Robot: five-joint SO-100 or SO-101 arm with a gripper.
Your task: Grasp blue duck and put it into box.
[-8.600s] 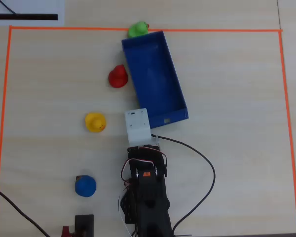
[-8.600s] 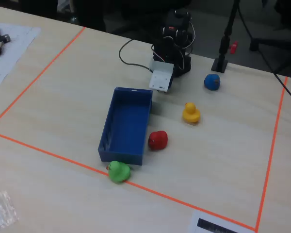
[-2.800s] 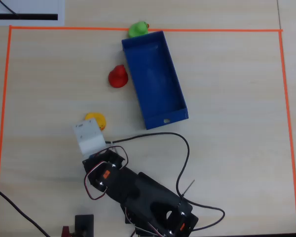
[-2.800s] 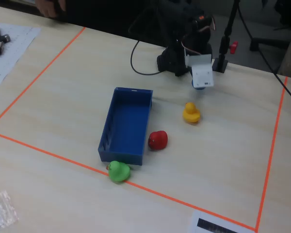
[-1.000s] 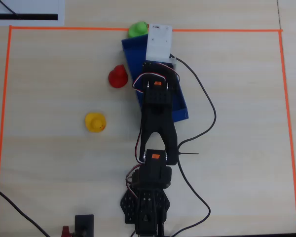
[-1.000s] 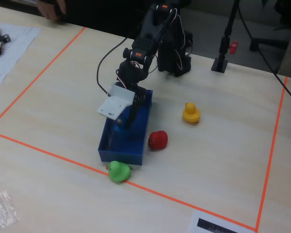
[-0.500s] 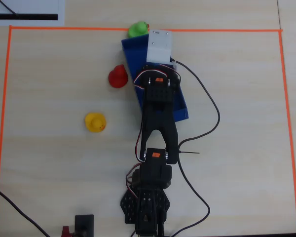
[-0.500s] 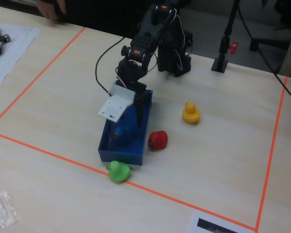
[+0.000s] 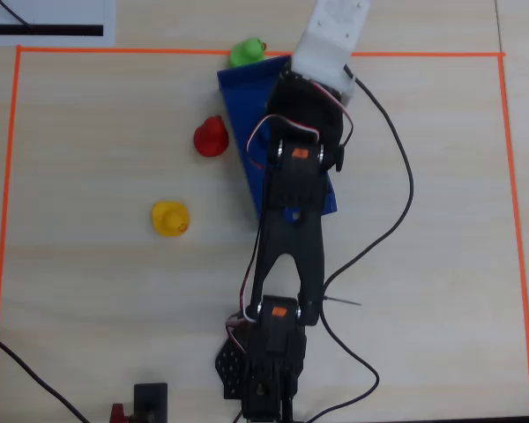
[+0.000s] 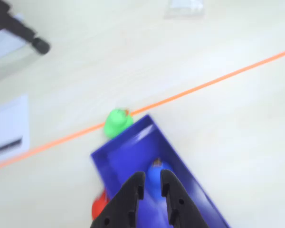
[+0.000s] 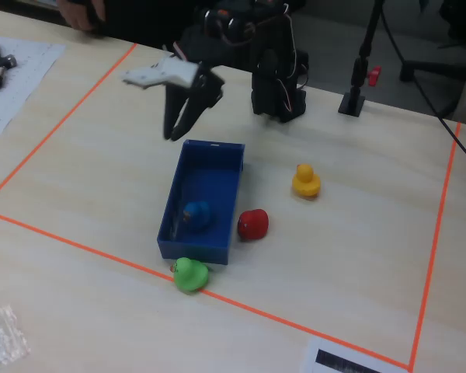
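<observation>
The blue duck [image 11: 196,214] lies inside the dark-blue box [image 11: 217,167], toward its near end in the fixed view. In the wrist view the duck [image 10: 154,172] shows through the gap between my black fingers [image 10: 137,187]. My gripper [image 11: 175,134] hangs above the box's far end, clear of the duck, with its jaws a little apart and nothing in them. In the wrist view the gripper [image 10: 152,180] points down into the box [image 10: 128,152]. In the overhead view my arm covers most of the box [image 9: 238,97] and hides the duck.
A green duck [image 11: 189,274] touches the box's near end on the orange tape line [image 11: 78,245]. A red duck [image 11: 253,224] sits beside the box's right wall. A yellow duck [image 11: 305,180] stands further right. The arm's base [image 11: 278,93] is behind.
</observation>
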